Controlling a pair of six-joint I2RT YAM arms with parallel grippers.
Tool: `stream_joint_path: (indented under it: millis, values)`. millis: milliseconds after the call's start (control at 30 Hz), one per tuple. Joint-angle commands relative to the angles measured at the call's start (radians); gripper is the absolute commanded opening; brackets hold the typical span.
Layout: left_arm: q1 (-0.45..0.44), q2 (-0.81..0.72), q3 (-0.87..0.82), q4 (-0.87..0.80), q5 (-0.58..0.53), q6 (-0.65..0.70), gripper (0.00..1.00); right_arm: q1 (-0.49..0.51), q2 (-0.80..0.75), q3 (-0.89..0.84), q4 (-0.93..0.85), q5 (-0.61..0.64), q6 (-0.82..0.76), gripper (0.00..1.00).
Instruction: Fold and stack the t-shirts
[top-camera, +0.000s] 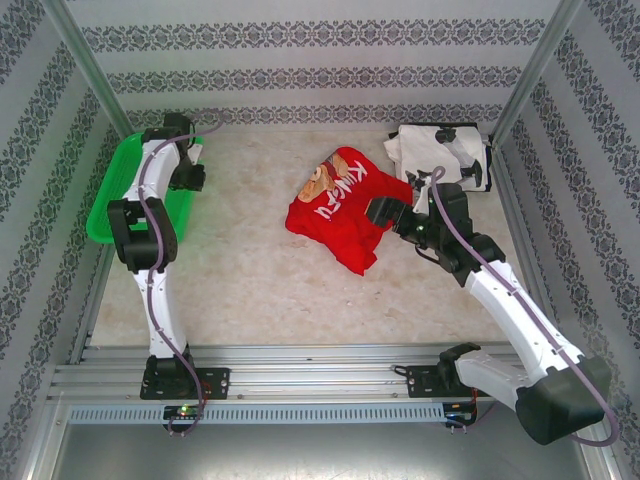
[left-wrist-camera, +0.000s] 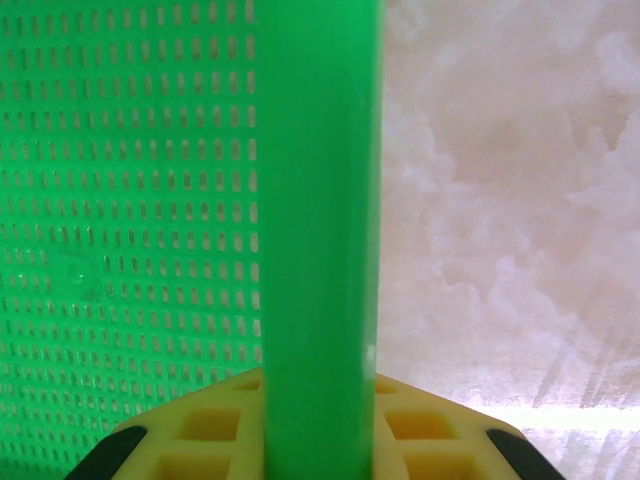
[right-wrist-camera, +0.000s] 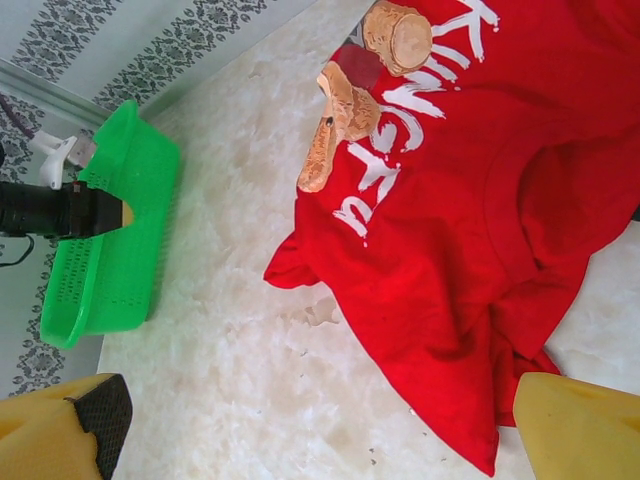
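The red t-shirt lies crumpled in the middle of the table, its teddy-bear print and white lettering facing up. In the right wrist view the red t-shirt spreads across the right half. My right gripper hovers at the shirt's right edge. It is open wide, with a corner of the red cloth and bare table between the yellow fingers. The white t-shirt with black blotches sits folded at the back right. My left gripper is shut on the green basket's rim.
The green mesh basket stands at the back left against the wall. Patterned walls and metal posts close in the table on three sides. Bare marble-look tabletop stretches between the basket and the red shirt and toward the front.
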Motion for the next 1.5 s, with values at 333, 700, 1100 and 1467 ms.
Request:
stream_joint_path:
  millis: [333,700,1100,1467]
  values:
    - [0.0,-0.099,0.086,-0.003,0.128,-0.247,1.0,0.012,0.359,0.097,-0.166,0.041,-0.064,0.88]
    - [-0.375,-0.364,-0.294,0.334,0.323,-0.387,1.0,-0.117,0.575,0.215,-0.11,0.037,-0.094,0.77]
    - [-0.48,-0.38,-0.728,0.738,0.457,-0.727,0.93,-0.09,0.704,0.272,-0.051,-0.029,-0.057,0.57]
    - [-0.521,-0.299,-0.791,0.91,0.419,-0.818,0.88,-0.06,0.826,0.359,-0.018,-0.025,-0.042,0.36]
